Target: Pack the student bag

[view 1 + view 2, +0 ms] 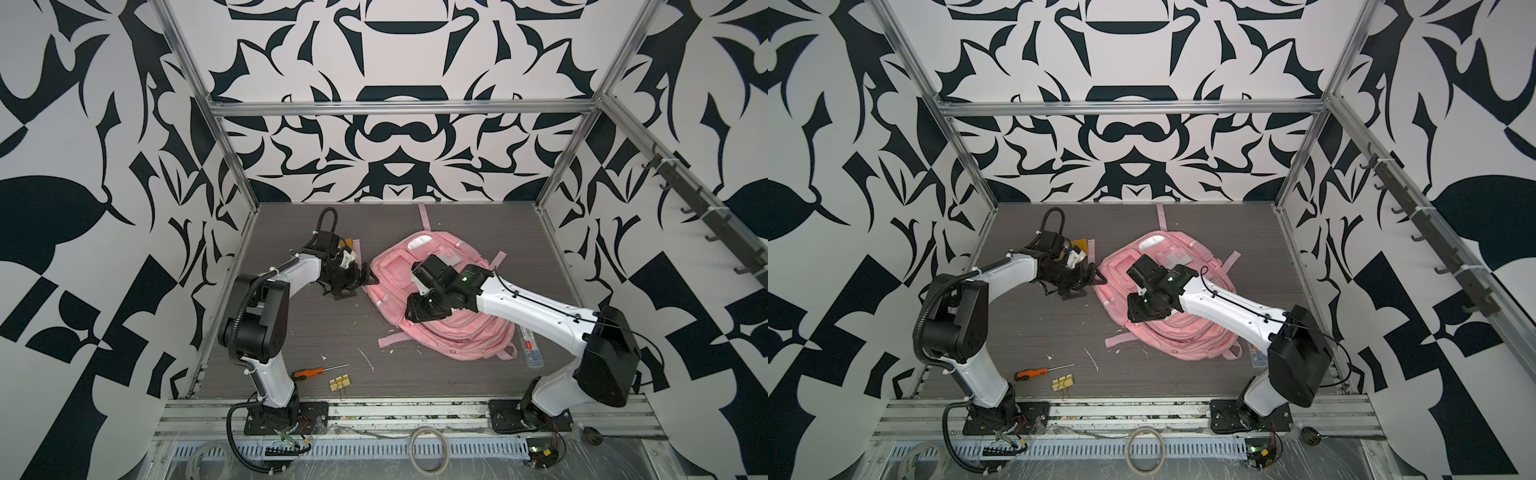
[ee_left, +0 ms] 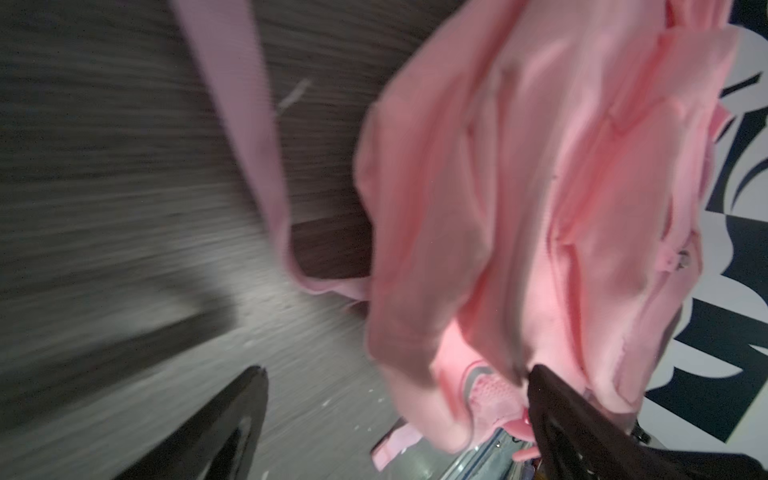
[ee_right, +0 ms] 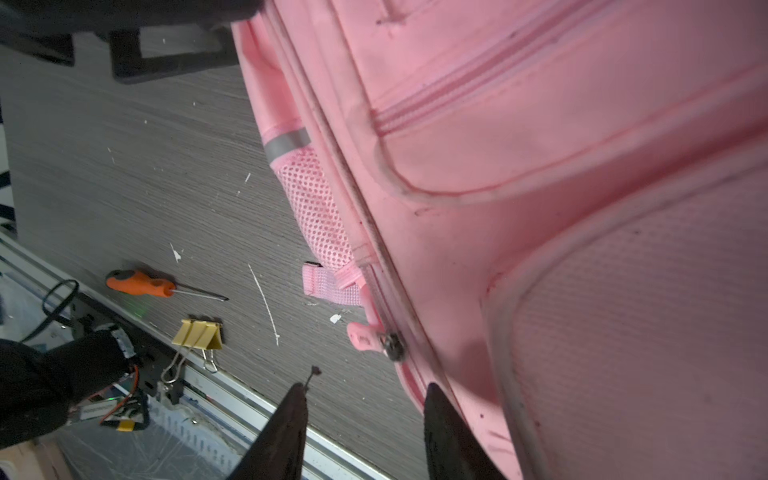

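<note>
Bag: large soft pink fabric student bag (image 1: 453, 332) is lying flat on the grey woodgrain table (image 1: 291, 332), toward 3 o'clock of centre.
Left: left arm (image 1: 291, 270) is reaching low. The left gripper (image 1: 360, 281) is gaping wide, with one finger touching the bag's 9 o'clock edge.
Right: right arm (image 1: 532, 303) is stretching over the bag. The right gripper (image 3: 368, 386) is standing partly apart and gripping nothing, near the metal zip pull (image 3: 390, 345).
Beyond: orange-handled screwdriver (image 1: 309, 372) and yellow binder clip (image 1: 340, 383) are lying at 7 o'clock.

No text legible; red label (image 1: 528, 343) perhaps printed, too blurred.
</note>
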